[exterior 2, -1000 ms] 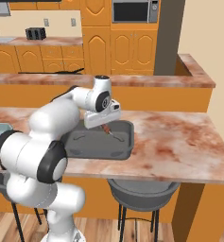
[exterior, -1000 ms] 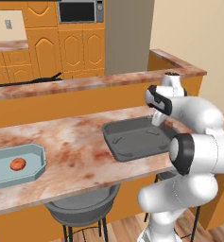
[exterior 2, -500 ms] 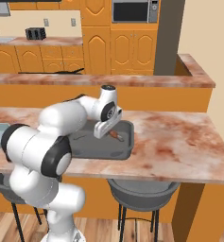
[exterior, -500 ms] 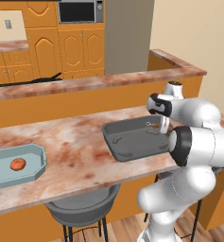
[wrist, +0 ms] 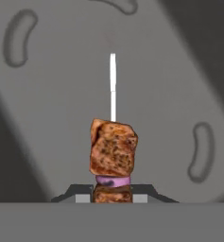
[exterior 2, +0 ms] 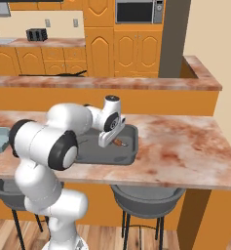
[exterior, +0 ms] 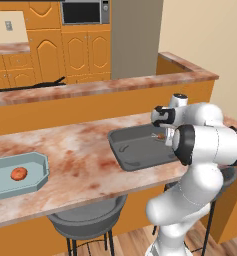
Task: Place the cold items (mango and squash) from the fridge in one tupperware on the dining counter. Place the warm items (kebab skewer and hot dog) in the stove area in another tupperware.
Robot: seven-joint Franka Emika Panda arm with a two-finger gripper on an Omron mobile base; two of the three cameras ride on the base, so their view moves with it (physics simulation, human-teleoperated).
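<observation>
Hand view findings: my pincer point(wrist: 113, 198) is clamped on the kebab skewer point(wrist: 113, 153), gripping it at a chunk near one end so the browned meat piece, a purple slice and the bare white stick point away from me, straight at the grey floor of the dark grey tupperware point(wrist: 47, 118) beyond the tip. I judge the grip was taken at the thick end because the chunks give the fingers something to bite on, where the thin stick would slip.

From the left base view, the pincer point(exterior: 162, 136) hangs low over the dark grey tupperware point(exterior: 127, 155), toward its far right corner, with the skewer point(exterior: 159, 136) just off the tray floor. The right base view confirms this: pincer point(exterior 2: 113, 140) inside the rim line, skewer point(exterior 2: 120, 142) angled down; whether the tip touches I cannot tell.

The pale blue tupperware point(exterior: 37, 162) sits well off to my left on the same bench point(exterior: 85, 150), already holding two round items. Keeping the trays apart separates cold from warm.

My judgement: release is the step in hand; the hot dog remains to fetch.
</observation>
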